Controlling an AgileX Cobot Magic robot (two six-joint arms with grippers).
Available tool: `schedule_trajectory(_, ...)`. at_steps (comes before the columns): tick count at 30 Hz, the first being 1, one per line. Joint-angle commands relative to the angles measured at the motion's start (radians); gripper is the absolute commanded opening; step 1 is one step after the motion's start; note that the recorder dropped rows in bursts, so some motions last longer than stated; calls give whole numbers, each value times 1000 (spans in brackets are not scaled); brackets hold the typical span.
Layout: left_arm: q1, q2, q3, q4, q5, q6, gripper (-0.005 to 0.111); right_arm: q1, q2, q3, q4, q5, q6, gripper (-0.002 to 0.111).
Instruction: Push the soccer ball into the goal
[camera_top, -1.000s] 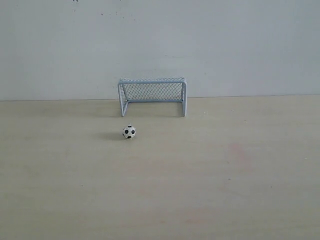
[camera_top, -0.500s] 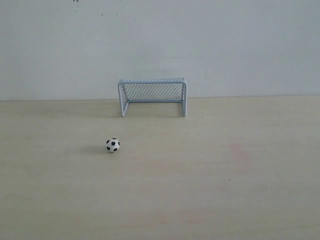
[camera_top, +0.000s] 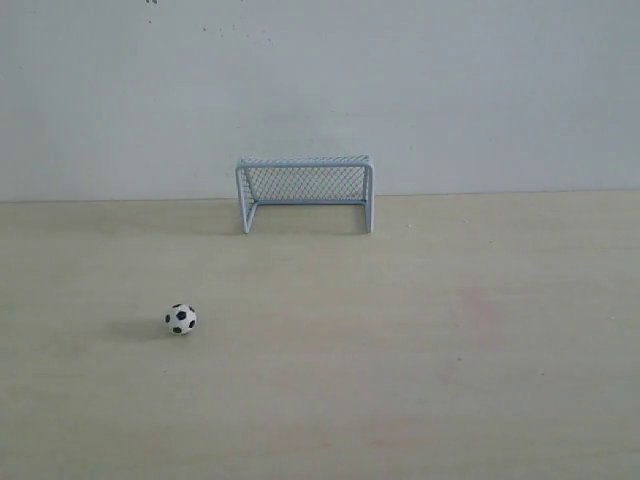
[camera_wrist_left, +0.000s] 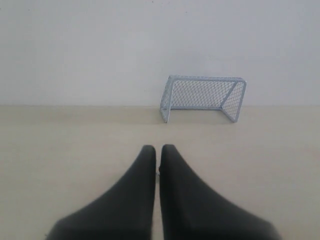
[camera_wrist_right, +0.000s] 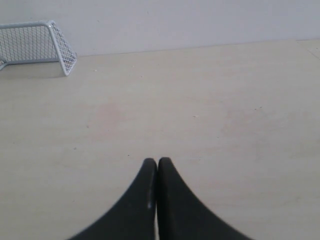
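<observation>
Soccer ball (camera_top: 181, 319) is rolling away across the table (camera_top: 470, 390) well out in front of the goal (camera_top: 305, 185), wide of its left post in the ext view, nothing touching it; left wrist cam sees just a sliver of it, right one doesn't see it. My left gripper (camera_wrist_left: 158, 150) has its tips pressed together, right gripper (camera_wrist_right: 157, 161) same, both empty. IMO use the left as a blunt pusher: get on the ball's side away from the goal, aim diagonally at mid-mouth, contact low & slow, since an off-centre tap will likely send it wide.
</observation>
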Motion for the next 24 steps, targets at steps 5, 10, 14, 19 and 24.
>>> schedule_trajectory(5,3,-6,3,-3,49,156,4,1,-5,-1,-2,-5,1,0)
schedule_trajectory(10,3,-6,3,-10,99,120,4,1,-5,-1,-2,-5,1,0)
schedule_trajectory(14,3,-6,3,-19,124,91,4,1,-5,-1,-2,-5,1,0)
schedule_trajectory(19,3,-12,3,-29,149,138,4,1,-5,-1,-2,-5,1,0)
schedule_trajectory(24,3,-12,3,-34,149,141,4,1,-5,-1,-2,-5,1,0)
